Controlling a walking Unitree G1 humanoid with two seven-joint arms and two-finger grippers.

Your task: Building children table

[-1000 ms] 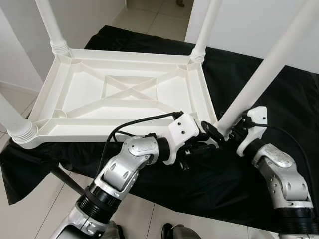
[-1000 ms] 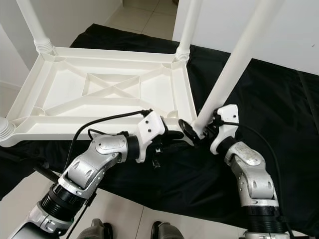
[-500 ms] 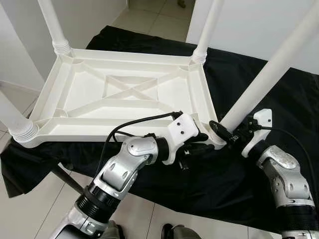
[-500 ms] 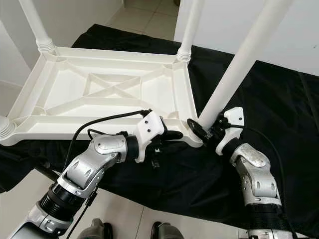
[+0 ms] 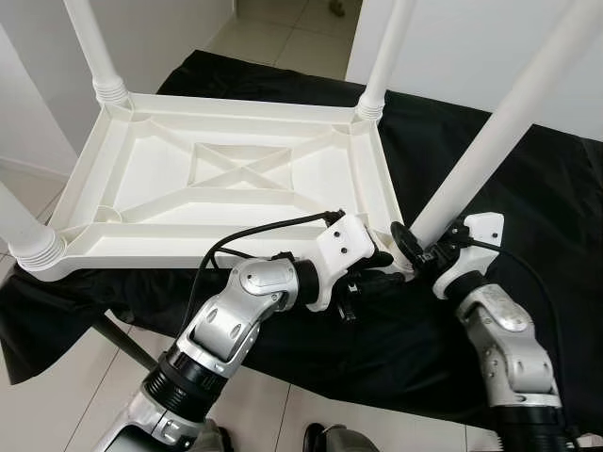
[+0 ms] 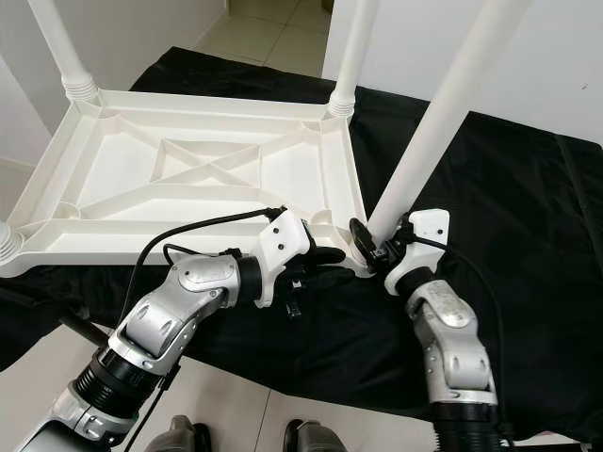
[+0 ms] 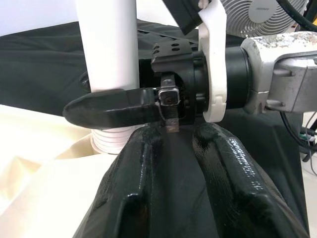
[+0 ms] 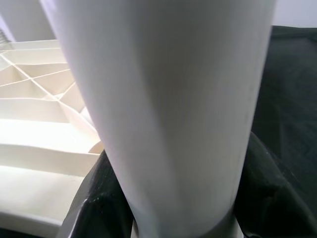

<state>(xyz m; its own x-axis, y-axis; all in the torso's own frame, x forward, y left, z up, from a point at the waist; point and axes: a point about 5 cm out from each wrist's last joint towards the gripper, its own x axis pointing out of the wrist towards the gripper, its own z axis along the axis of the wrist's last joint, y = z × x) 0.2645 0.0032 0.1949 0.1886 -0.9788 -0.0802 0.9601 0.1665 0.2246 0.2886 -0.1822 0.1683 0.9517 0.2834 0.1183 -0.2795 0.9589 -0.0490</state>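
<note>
A white plastic table (image 5: 236, 179) lies upside down on a black cloth (image 5: 528, 188). Three legs stand screwed into its corners: far left (image 5: 94, 47), far right (image 5: 382, 56) and near left (image 5: 19, 231). The fourth leg (image 5: 490, 132) leans over the near right corner, its ribbed foot (image 7: 106, 141) at the socket. My right gripper (image 5: 419, 250) is shut on this leg just above the foot, and its black fingers (image 8: 104, 198) flank the white tube (image 8: 168, 99). My left gripper (image 5: 382, 273) rests against the table's near right rim, fingers (image 7: 143, 188) close together with nothing seen between them.
The cloth-covered surface extends to the right and toward me past the table. Tiled floor (image 5: 283, 28) and white walls (image 5: 471, 38) lie beyond, with more floor at the lower left. A fan (image 7: 270, 12) stands behind in the left wrist view.
My right gripper has swung back in toward the table's near right corner, and the held leg stands a little steeper. The left arm has stayed put.
</note>
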